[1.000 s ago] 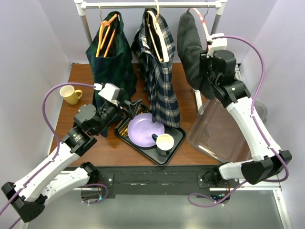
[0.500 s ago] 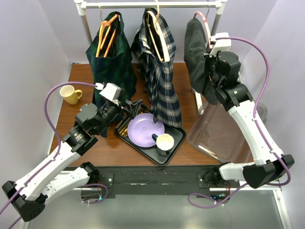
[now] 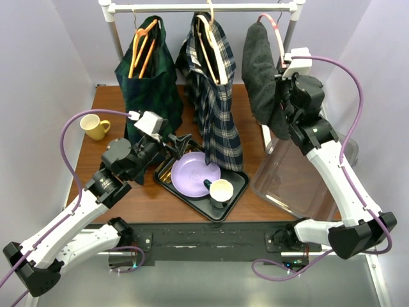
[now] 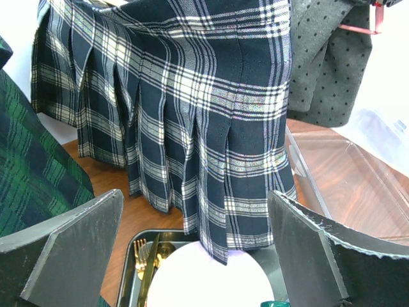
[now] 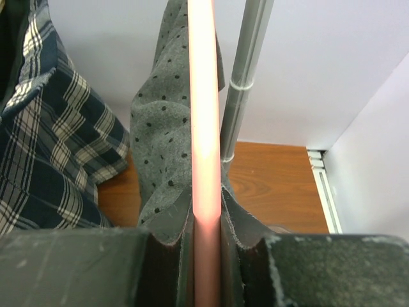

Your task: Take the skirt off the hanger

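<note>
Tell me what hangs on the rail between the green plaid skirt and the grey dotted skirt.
A navy-and-white plaid skirt on a wooden hanger hangs there, as the top external view shows.

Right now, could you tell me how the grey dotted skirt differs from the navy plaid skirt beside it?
The grey dotted skirt has small dark dots; the navy plaid skirt is white-checked and pleated. The grey dotted skirt hangs on a pink hanger, with the right gripper shut on it; the navy plaid skirt hangs on a tan hanger, untouched, facing the open left gripper. Both hang from the same rail.
</note>
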Robot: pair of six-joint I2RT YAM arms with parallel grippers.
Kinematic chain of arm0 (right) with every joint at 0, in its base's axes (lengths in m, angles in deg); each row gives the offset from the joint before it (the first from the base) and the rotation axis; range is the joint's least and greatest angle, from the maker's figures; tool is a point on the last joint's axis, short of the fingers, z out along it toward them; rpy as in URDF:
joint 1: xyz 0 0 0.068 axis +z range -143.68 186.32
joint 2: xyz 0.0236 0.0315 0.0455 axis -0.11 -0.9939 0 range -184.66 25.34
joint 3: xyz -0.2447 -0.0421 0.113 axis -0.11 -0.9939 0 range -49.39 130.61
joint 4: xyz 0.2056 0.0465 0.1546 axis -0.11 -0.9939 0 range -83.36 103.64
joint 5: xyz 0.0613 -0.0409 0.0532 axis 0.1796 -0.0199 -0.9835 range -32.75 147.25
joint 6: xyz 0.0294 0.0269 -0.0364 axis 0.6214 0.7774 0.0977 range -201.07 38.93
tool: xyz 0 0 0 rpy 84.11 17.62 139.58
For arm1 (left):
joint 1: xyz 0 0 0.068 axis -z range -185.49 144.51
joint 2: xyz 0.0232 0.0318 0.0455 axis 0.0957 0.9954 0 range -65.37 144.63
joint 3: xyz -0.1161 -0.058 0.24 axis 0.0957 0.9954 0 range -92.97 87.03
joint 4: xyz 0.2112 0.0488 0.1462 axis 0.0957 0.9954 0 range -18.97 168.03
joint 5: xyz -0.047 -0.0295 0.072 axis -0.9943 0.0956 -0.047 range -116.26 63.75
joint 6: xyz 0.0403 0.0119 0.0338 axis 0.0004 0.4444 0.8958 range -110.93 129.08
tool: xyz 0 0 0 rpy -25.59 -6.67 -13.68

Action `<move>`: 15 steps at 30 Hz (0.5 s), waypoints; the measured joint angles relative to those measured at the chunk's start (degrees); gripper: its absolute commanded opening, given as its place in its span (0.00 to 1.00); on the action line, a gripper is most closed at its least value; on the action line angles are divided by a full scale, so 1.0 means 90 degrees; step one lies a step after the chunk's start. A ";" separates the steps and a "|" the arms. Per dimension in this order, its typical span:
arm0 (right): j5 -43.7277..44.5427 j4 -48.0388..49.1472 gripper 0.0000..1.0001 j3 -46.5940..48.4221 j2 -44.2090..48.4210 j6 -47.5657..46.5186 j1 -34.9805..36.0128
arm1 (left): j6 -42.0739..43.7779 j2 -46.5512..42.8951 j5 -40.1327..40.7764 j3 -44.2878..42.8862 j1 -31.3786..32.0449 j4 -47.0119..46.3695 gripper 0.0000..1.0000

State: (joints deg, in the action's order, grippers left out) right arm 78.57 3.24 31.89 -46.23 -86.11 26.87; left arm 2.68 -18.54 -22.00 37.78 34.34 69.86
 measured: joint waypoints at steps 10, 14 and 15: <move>-0.0007 0.0520 0.00 -0.0107 0.0083 -0.0117 0.0000 | 0.0000 0.0005 -0.0005 0.0000 0.0000 0.0002 1.00; -0.0080 0.0459 0.00 -0.0102 0.0090 -0.0090 0.0000 | 0.0000 0.0005 -0.0005 0.0000 0.0000 0.0002 1.00; -0.0129 0.0415 0.00 -0.0102 0.0095 -0.0073 0.0000 | 0.0000 0.0005 -0.0005 0.0000 0.0000 0.0002 1.00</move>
State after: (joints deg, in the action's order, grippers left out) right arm 77.42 6.98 30.97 -45.38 -86.76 26.87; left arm 2.68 -18.49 -22.05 37.78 34.34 69.88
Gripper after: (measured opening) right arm 0.149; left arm 0.997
